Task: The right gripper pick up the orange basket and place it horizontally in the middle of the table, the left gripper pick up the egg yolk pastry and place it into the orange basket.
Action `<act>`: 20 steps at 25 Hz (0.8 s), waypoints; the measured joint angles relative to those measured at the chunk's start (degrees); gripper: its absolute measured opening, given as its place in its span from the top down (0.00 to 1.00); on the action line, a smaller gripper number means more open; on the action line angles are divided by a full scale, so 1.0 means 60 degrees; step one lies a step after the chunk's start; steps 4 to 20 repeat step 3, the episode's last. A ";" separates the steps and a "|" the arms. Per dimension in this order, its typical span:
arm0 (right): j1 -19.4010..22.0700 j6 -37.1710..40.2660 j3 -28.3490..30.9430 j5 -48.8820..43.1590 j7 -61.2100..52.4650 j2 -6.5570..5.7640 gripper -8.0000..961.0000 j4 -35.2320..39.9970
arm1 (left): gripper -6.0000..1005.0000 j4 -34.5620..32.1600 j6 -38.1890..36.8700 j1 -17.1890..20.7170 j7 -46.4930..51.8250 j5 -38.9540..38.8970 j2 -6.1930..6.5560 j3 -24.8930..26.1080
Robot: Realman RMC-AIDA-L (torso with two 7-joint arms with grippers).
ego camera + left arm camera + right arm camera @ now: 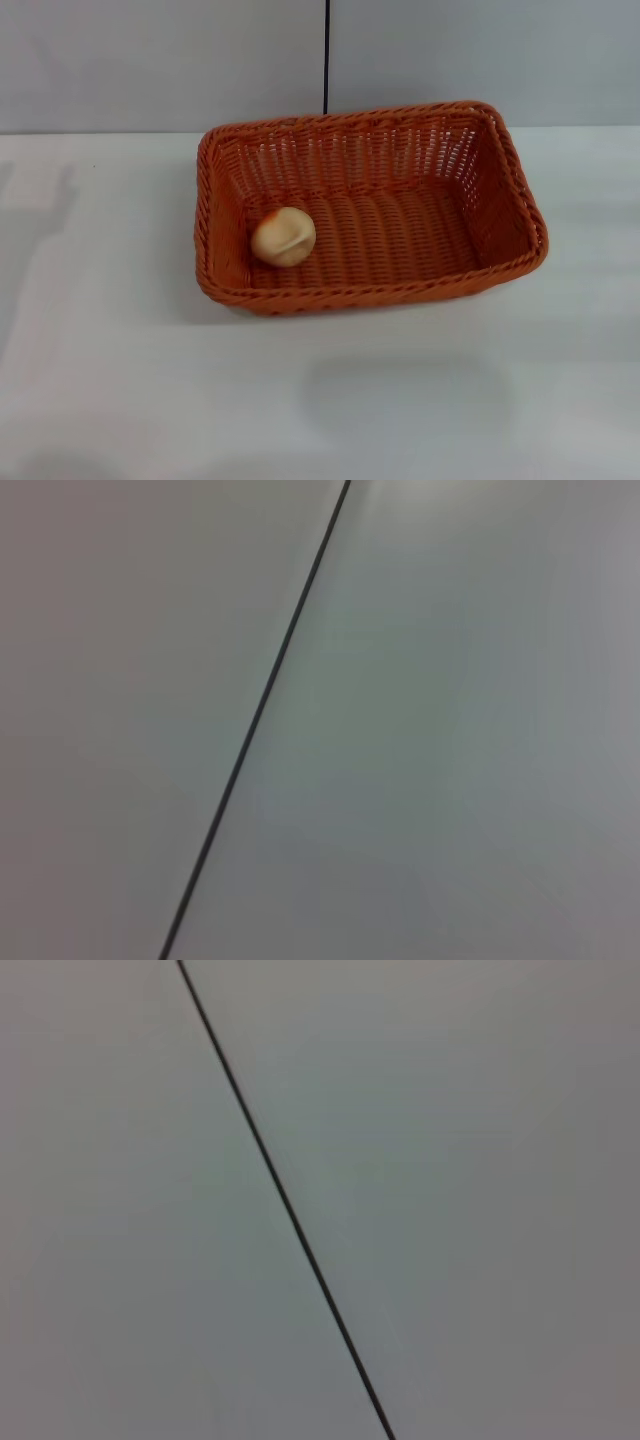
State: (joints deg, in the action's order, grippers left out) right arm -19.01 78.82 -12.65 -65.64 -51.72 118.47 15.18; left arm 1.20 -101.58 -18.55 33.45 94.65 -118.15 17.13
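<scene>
The orange basket (372,208) lies lengthwise across the middle of the white table (120,380) in the head view. Inside it, near its left end, rests the egg yolk pastry (284,237), a pale tan ball with a crease on top. Neither the left gripper nor the right gripper shows in any view. Both wrist views hold only a plain grey surface crossed by a thin dark seam (262,705), (285,1200).
A grey wall (160,60) with a vertical dark seam (326,55) rises behind the table's far edge. Bare tabletop surrounds the basket on the left, right and front.
</scene>
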 joint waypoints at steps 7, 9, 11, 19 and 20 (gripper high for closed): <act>-0.0015 0.0004 0.0002 0.0193 -0.0021 0.0014 0.47 0.0003 | 0.15 -0.0038 0.0076 -0.0067 0.0000 0.0000 0.0006 0.0155; -0.0015 0.0004 0.0002 0.0193 -0.0021 0.0014 0.47 0.0003 | 0.15 -0.0038 0.0076 -0.0067 0.0000 0.0000 0.0006 0.0155; -0.0015 0.0004 0.0002 0.0193 -0.0021 0.0014 0.47 0.0003 | 0.15 -0.0038 0.0076 -0.0067 0.0000 0.0000 0.0006 0.0155; -0.0015 0.0004 0.0002 0.0193 -0.0021 0.0014 0.47 0.0003 | 0.15 -0.0038 0.0076 -0.0067 0.0000 0.0000 0.0006 0.0155; -0.0015 0.0004 0.0002 0.0193 -0.0021 0.0014 0.47 0.0003 | 0.15 -0.0038 0.0076 -0.0067 0.0000 0.0000 0.0006 0.0155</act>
